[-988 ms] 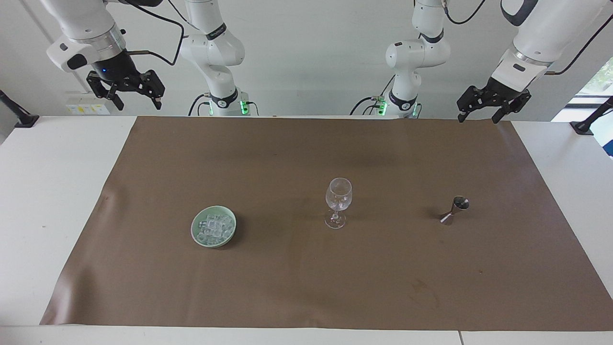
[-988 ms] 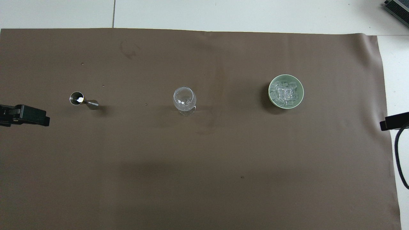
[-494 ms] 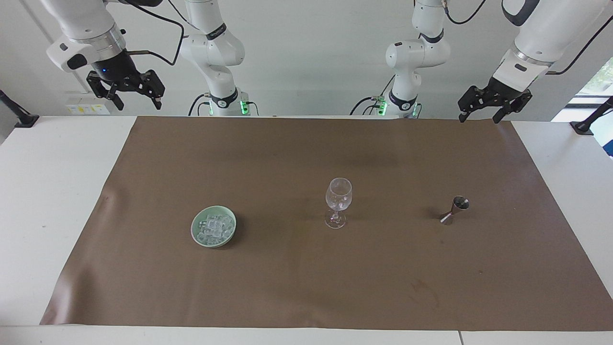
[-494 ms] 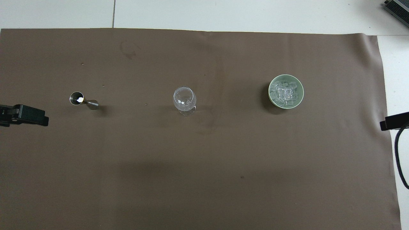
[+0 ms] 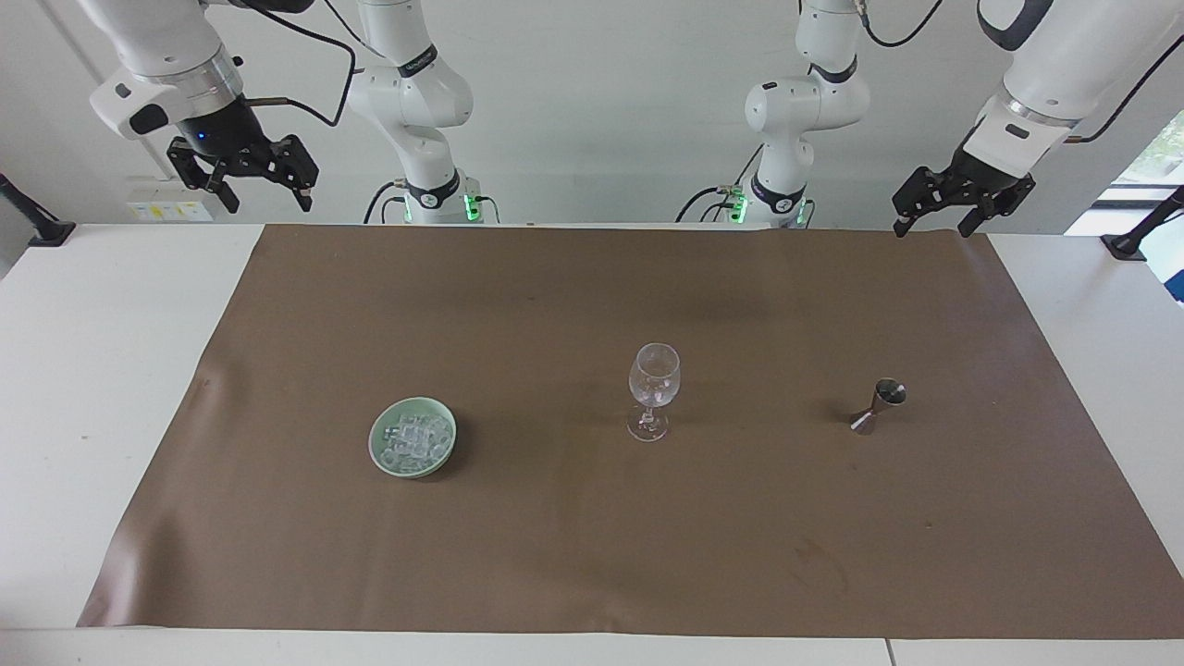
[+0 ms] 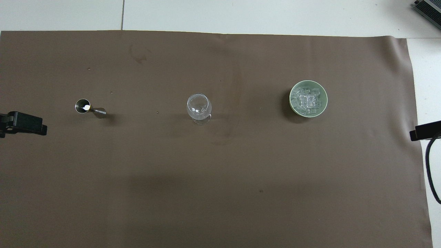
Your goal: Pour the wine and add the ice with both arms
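Jigger (image 5: 879, 405) stands at the wine glass's (image 5: 653, 388) three o'clock in the facing view; ice (image 5: 413, 438) at nine. I judge it light, stiff, slippery: pinch its waist. Left tool (image 5: 942, 215), right tool (image 5: 261, 191) spread.

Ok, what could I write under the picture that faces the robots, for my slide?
Jigger, wine glass and bowl of ice in a row; both open end effectors, left, right, hang above.
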`<state>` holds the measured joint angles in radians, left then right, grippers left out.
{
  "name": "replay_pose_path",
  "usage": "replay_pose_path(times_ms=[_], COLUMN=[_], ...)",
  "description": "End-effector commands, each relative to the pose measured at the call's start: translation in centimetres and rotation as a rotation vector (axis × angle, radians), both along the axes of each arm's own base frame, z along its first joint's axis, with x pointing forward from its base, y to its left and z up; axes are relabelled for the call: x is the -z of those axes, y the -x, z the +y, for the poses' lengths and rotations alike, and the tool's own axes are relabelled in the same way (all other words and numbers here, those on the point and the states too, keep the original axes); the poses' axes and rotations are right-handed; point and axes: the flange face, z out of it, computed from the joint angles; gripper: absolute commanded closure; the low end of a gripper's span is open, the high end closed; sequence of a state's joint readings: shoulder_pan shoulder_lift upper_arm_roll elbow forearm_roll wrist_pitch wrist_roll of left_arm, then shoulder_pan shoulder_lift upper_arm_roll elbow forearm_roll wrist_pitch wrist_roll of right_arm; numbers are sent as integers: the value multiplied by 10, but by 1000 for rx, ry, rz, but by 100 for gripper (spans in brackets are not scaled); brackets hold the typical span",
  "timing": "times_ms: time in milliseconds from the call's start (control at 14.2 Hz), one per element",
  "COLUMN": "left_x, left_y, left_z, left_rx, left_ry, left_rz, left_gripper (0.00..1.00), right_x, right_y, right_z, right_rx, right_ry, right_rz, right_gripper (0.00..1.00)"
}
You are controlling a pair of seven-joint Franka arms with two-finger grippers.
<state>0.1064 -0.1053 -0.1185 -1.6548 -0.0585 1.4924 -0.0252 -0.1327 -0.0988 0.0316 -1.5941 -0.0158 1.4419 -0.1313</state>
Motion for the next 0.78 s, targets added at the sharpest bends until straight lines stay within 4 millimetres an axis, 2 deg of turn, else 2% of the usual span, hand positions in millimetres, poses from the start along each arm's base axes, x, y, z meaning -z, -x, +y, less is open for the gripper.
replay_pose_path(times_ms=[0,141,282,494,706], left_x=[1,8,17,37,78], left_y=[6,6,2,-6,-18], left_z=[4,6,19,56,103], left_rx=[-123,-227,-342,-531,-755], left_ry=[-12,6,42,101,206], left_rz=[15,31,52,94,142], left_gripper=[0,0,0,0,0], right_x=[-3,-3,-3,-3,-3], right_y=[4,4,4,4,4], right_z=[1,1,1,1,1], right_rx=[-9,-9,-9,-9,-9], right_ry=[-13,-13,-13,-13,-13], right_rz=[-2,-2,-2,-2,-2], right_gripper=[0,0,0,0,0])
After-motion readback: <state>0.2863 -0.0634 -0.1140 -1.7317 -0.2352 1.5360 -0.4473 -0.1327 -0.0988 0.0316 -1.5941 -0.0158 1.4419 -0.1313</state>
